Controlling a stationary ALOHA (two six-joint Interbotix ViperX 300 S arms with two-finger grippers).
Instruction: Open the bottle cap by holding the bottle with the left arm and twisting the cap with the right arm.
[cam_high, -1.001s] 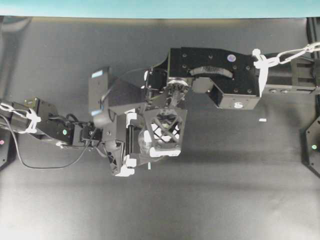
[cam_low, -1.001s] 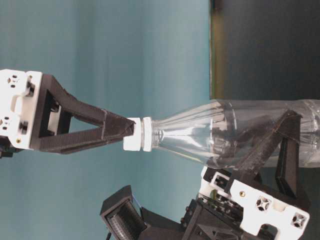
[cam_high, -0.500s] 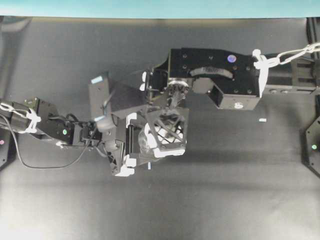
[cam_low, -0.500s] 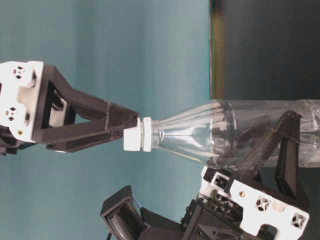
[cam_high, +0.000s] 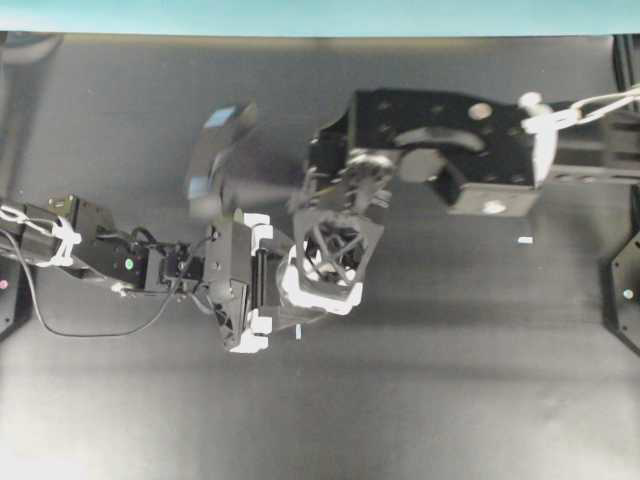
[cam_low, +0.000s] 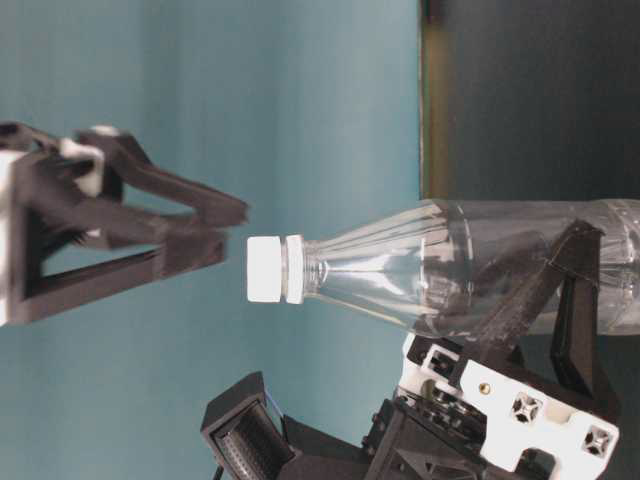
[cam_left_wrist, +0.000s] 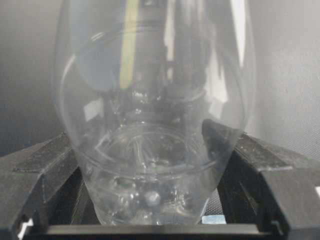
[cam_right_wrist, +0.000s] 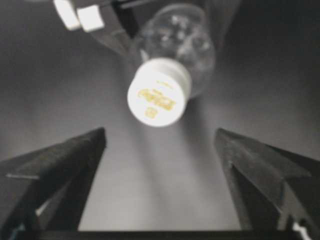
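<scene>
Since a second ago your right claw (cam_low: 235, 228) has let go of the cap (cam_low: 266, 270), spread wide and rolled. It now hangs just clear above the cap, roughly along the upright bottle's (cam_low: 470, 265) long axis. Your left claw (cam_high: 258, 283) clamps the bottle's body.

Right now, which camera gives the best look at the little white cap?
The right wrist view: the bottle cap faces the lens, its yellow print visible. The table-level view shows it side-on, still on the bottle. Overhead, the right pincer hides it; the left wrist view shows only the bottle's body.
</scene>
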